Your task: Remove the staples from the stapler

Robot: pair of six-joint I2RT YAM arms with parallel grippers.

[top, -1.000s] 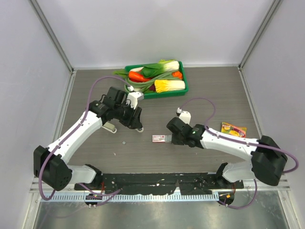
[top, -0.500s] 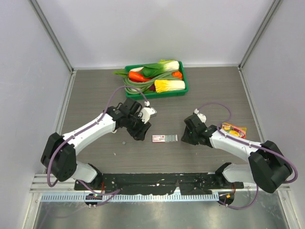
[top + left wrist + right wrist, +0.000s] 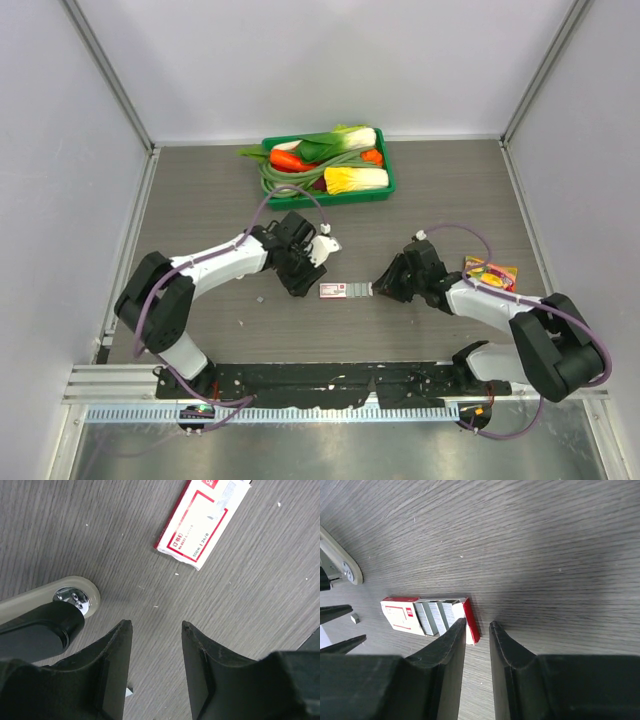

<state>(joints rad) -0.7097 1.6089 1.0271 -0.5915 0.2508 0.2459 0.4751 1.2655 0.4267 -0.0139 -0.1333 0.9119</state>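
Grey wood-grain table (image 3: pixel 200 200) lay under both arms. The left gripper (image 3: pixel 155 625) pointed down at it, its fingers (image 3: pixel 112 665) moderately parted with only bare tabletop between them and nothing held. The stapler (image 3: pixel 50 625) lay just outside those jaws, beside one finger. Its whitish end and chrome rivet faced away from the wrist, and whether it touched the finger could not be told. In the right wrist view a tiny grey strip of staples (image 3: pixel 355 618) lay loose on the table, near the left fingertips. Ahead of the left gripper and a little to one side lay the red-and-white staple box (image 3: pixel 202 525). Its inner tray was slid partly out, showing rows of grey refill strips (image 3: pixel 435 617). Well beyond both grippers stood a green crate (image 3: pixel 390 185) of vegetables. The right gripper (image 3: pixel 476 625) was low over the table, its fingers narrowly parted and clamping nothing. The red end of the tray sat right at its tips. A yellow packet (image 3: pixel 490 270) lay behind that gripper, beside its arm.
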